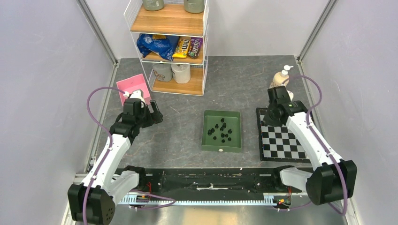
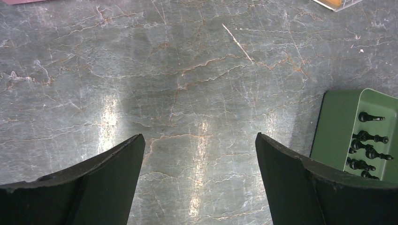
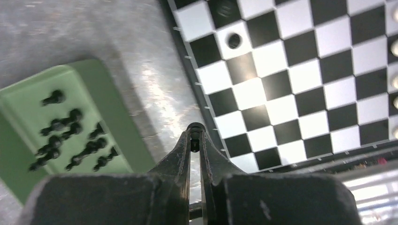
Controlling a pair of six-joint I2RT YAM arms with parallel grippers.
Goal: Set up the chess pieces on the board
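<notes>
The board (image 1: 281, 143) lies flat at the right, checkered black and white (image 3: 291, 79). My right gripper (image 3: 195, 134) hangs over its left border, shut on a small black chess piece pinched at the fingertips. In the top view the wrist covers that gripper (image 1: 269, 119). One black piece (image 3: 233, 40) stands on a white square, and white pieces (image 3: 395, 47) line the board's right edge. Several more black chess pieces (image 1: 221, 130) lie in the green tray (image 1: 206, 140), also seen from both wrists (image 2: 371, 140) (image 3: 65, 136). My left gripper (image 2: 199, 140) is open over bare table, left of the tray.
A wire shelf rack (image 1: 171, 47) with snacks and rolls stands at the back. A pink tray (image 1: 133, 86) lies behind the left gripper (image 1: 157, 115). A cream soap pump bottle (image 1: 280, 77) stands just beyond the board's far corner. Walls close in both sides.
</notes>
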